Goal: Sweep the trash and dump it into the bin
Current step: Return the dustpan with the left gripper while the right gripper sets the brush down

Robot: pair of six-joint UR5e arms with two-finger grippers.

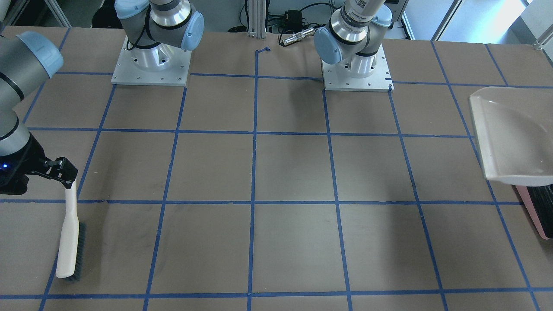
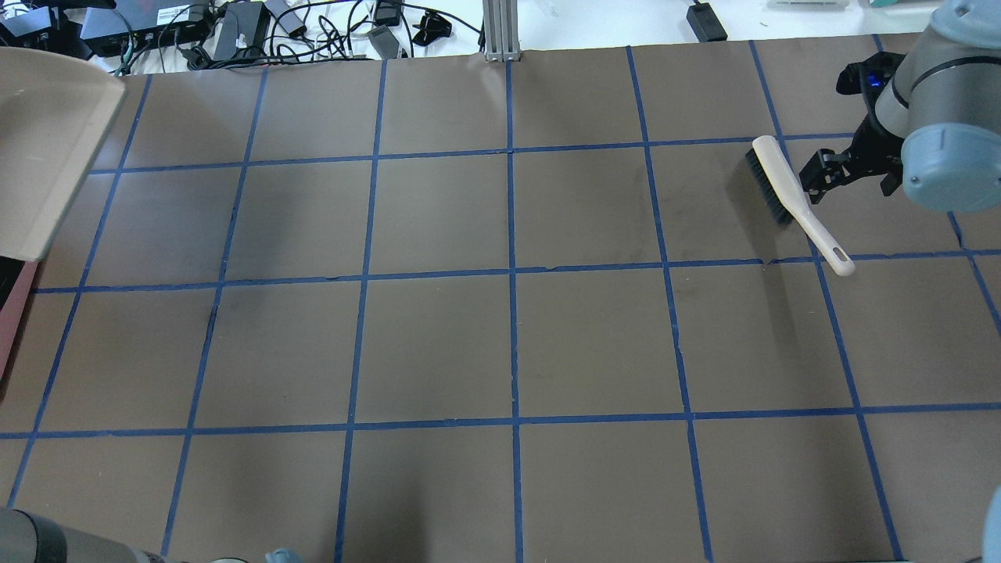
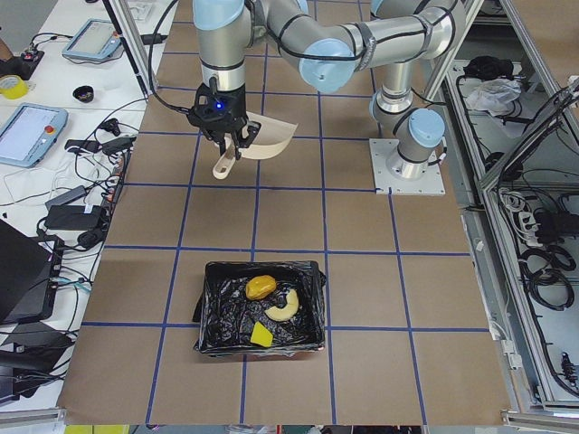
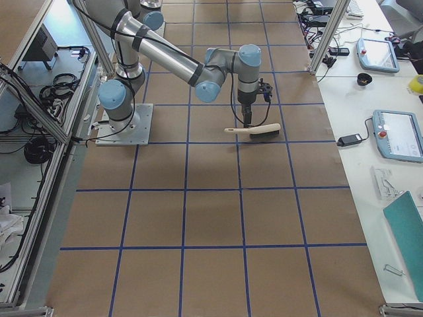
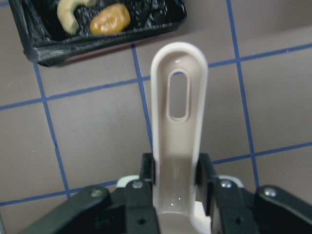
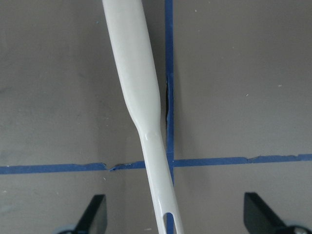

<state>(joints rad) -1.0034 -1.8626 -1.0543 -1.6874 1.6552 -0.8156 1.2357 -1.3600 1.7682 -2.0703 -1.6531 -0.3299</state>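
Brown gridded tabletop [image 2: 438,344] is bearing the black-bagged pink bin [image 3: 213,312], holding 3 trash pieces [image 3: 261,287]. Left gripper [image 5: 176,168] is clamping a beige plastic dustpan [image 5: 179,63]; right gripper [image 6: 178,214] is hanging spread wide over a white-handled brush [image 6: 139,87].

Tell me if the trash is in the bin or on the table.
In the bin: the orange lump, tan crescent and yellow wedge lie on its black liner.

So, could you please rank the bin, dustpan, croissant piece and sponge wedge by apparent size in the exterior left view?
Largest to smallest:
bin
dustpan
croissant piece
sponge wedge
The last two look close; the dustpan is farther from the camera.
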